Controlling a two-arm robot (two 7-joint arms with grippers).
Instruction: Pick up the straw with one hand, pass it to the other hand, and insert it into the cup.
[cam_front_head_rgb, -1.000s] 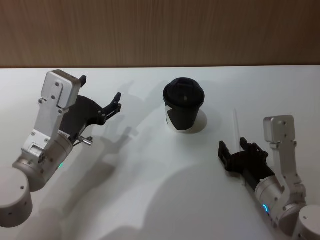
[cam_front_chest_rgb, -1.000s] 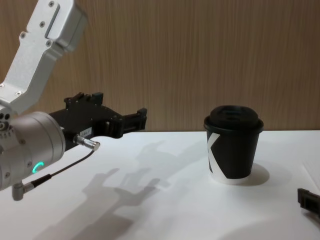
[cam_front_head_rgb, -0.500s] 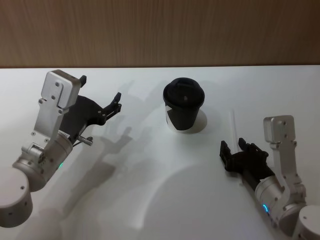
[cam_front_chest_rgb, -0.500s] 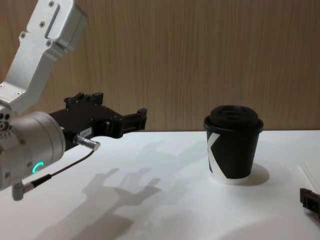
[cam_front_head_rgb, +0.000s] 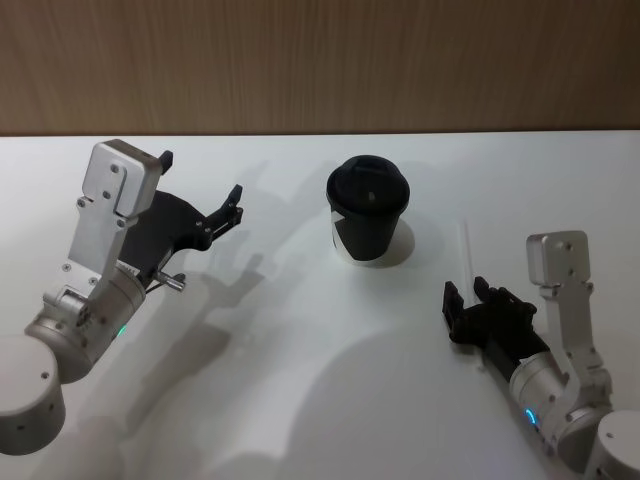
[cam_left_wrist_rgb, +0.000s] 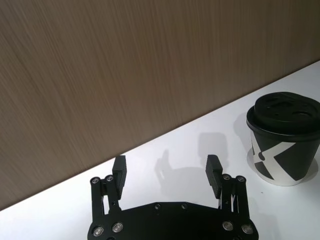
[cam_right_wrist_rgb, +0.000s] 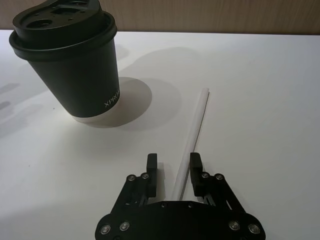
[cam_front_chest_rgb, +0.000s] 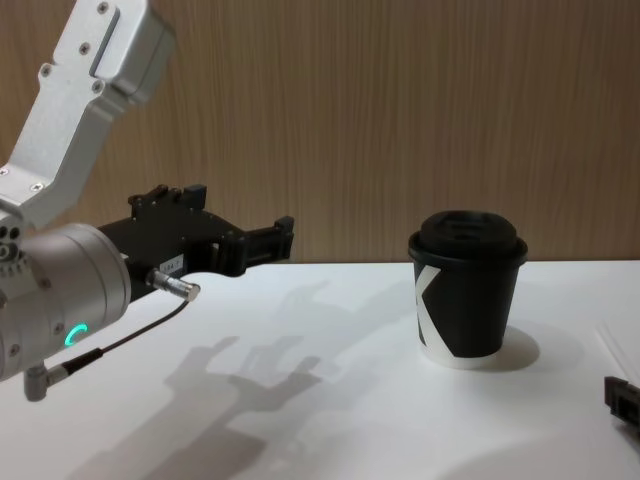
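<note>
Closest to us, at the right of the table (cam_front_head_rgb: 300, 400), we see the right gripper (cam_right_wrist_rgb: 173, 162) low over the white surface. Its two short fingers are spread, one on each side of the near end of the straw (cam_right_wrist_rgb: 195, 120). The right wrist view shows a gap between the straw and at least the finger on the cup's side, so the gripper is released and grasps nothing. Whether the fingertips touch the table we cannot tell.

The straw lies flat on the table and runs from between those fingers away from us. Its far end stops to the right of the cup (cam_front_head_rgb: 367, 215), near it but not touching.

The cup stands upright in the middle of the table with its black domed lid on. Its white angular mark faces left.

On the left, the left gripper (cam_left_wrist_rgb: 166, 171) hangs above the table, well apart from the cup. Its long fingers are wide apart, empty, and pointing towards the far side. A green ring glows on its silver arm.

Behind the table we see a wood-grain wall (cam_front_head_rgb: 300, 60).
</note>
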